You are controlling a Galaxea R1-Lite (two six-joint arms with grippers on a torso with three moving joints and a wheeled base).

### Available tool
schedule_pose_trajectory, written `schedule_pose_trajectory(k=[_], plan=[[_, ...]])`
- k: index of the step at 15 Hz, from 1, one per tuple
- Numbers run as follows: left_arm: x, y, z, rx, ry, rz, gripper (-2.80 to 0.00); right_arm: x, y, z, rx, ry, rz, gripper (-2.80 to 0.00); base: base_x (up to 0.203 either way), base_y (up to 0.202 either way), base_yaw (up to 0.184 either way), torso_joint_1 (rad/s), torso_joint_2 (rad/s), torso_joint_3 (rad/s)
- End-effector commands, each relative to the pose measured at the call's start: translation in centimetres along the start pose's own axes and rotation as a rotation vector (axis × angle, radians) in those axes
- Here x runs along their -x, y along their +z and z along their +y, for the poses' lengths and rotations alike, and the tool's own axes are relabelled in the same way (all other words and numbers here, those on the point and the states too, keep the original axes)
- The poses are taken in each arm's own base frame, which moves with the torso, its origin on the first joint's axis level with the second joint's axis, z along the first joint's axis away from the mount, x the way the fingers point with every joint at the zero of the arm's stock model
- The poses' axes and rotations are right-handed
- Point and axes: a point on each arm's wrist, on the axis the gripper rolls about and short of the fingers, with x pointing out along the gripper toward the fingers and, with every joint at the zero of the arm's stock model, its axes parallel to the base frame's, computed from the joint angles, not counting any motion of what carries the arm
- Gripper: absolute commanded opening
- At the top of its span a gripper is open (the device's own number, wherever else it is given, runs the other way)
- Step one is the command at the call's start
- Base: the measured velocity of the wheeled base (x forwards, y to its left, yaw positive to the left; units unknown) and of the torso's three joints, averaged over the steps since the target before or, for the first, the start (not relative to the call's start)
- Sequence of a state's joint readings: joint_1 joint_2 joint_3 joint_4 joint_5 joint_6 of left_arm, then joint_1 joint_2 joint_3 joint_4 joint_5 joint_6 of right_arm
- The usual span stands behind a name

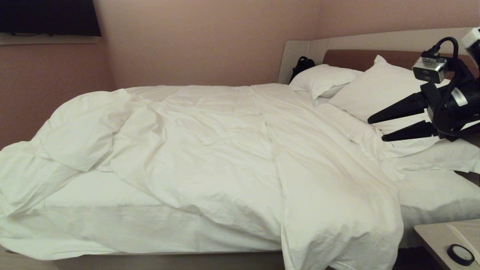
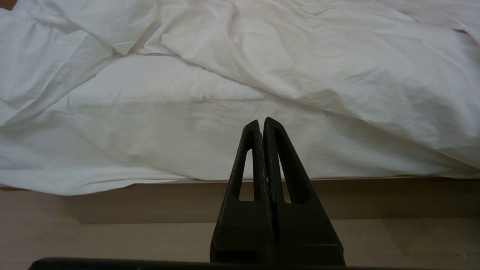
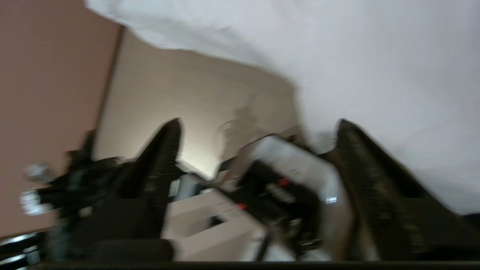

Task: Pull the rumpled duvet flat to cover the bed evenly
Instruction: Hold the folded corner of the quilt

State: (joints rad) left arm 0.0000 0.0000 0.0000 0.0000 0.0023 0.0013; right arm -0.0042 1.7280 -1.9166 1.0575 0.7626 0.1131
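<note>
The duvet (image 1: 210, 157) lies rumpled across the bed (image 1: 442, 195), bunched toward the foot end on our left, where a folded-back flap leaves a strip of the sheeted mattress side bare. Its near corner toward the head end spills over the mattress edge and hangs down past the base. Beyond it, at the head end, two white pillows (image 1: 378, 93) lean against the brown headboard (image 1: 352, 59). Our right gripper (image 1: 377, 129) is raised in the air in front of those pillows, its two black fingers spread apart with nothing between them and touching no fabric. Our left gripper (image 2: 261, 123) is low beside the bed, pointing at the mattress side, its fingers pressed together and empty. A small nightstand (image 1: 435, 232) stands at the lower right.
</note>
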Motion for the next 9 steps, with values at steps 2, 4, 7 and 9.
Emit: schedule_pose_trajectory(k=[2, 4, 7, 9], plan=[[0.0, 0.0, 0.0, 0.000, 0.001, 0.000, -2.80, 1.2, -2.0, 2.9, -0.316, 0.034, 0.031, -2.80, 0.000, 0.000, 0.000, 0.000, 0.00, 0.000], [0.0, 0.0, 0.0, 0.000, 0.001, 0.000, -2.80, 2.4, -4.4, 4.1, -0.155, 0.038, 0.041, -2.80, 0.000, 0.000, 0.000, 0.000, 0.00, 0.000], [0.0, 0.0, 0.0, 0.001, 0.001, 0.000, -2.80, 5.0, -8.2, 5.7, 0.130, -0.014, -0.002, -2.80, 0.000, 0.000, 0.000, 0.000, 0.00, 0.000], [0.0, 0.0, 0.0, 0.000, 0.001, 0.000, -2.80, 6.3, -9.1, 6.4, 0.171, -0.110, -0.086, -2.80, 0.000, 0.000, 0.000, 0.000, 0.00, 0.000]])
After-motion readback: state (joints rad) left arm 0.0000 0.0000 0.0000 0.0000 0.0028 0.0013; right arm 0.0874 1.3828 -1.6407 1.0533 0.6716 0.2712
